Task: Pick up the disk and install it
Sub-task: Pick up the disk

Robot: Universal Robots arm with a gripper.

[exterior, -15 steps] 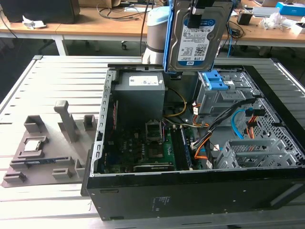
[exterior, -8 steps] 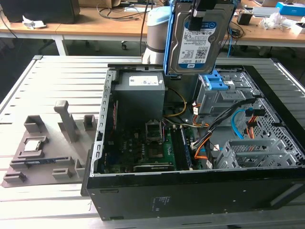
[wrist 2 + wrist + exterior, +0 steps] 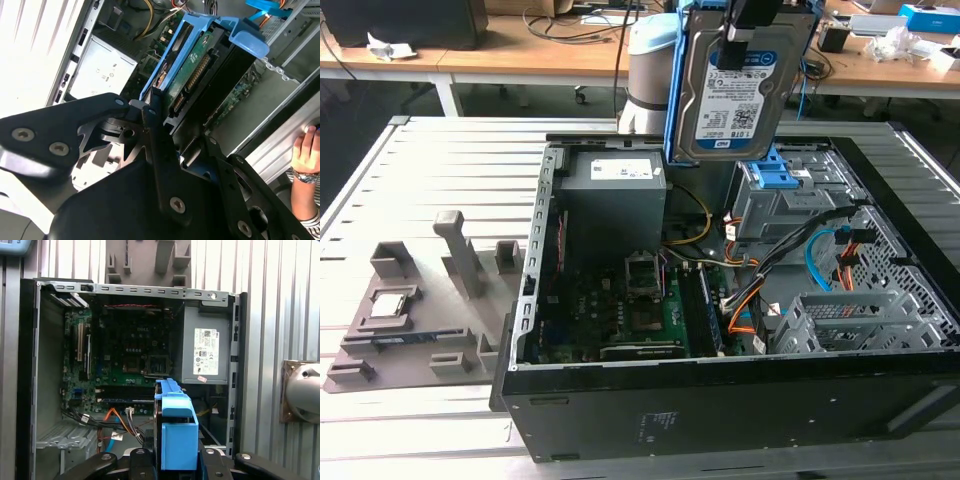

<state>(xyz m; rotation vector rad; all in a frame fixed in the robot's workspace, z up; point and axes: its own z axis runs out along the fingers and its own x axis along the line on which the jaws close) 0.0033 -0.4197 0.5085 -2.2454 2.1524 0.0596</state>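
Toward the top centre of the exterior view, the disk [image 3: 735, 85] hangs upright with its white-and-blue label facing the camera and its blue bracket running down the edge on the exterior view's left. The gripper [image 3: 745, 30] comes down from the upper edge of the frame and is clamped on it. In the second wrist view, the 2 black fingers [image 3: 150, 107] press against opposite sides of the bracketed drive, so the grasp looks firm.

Below the disk lies the open computer case [image 3: 720, 410], which fills the centre and lower right of the exterior view. The blue-topped grey drive cage [image 3: 770, 195] sits just under the disk's lower edge. The 2 overlap in the picture, and I cannot tell whether they touch or are apart.

The power supply [image 3: 615, 195] and the motherboard [image 3: 620, 310] lie further toward the exterior view's left inside the case. At the lower left of that view, a grey parts fixture [image 3: 360, 350] rests on the slatted table [image 3: 440, 170]. In the second wrist view, a person's hand [image 3: 306, 150] rests near the case's edge.

As a judgement: step 1 — the pick-up — is done, since the disk is off every surface and carried by the arm. The install is not done. The disk stands outside any bay, with nothing seated or latched.
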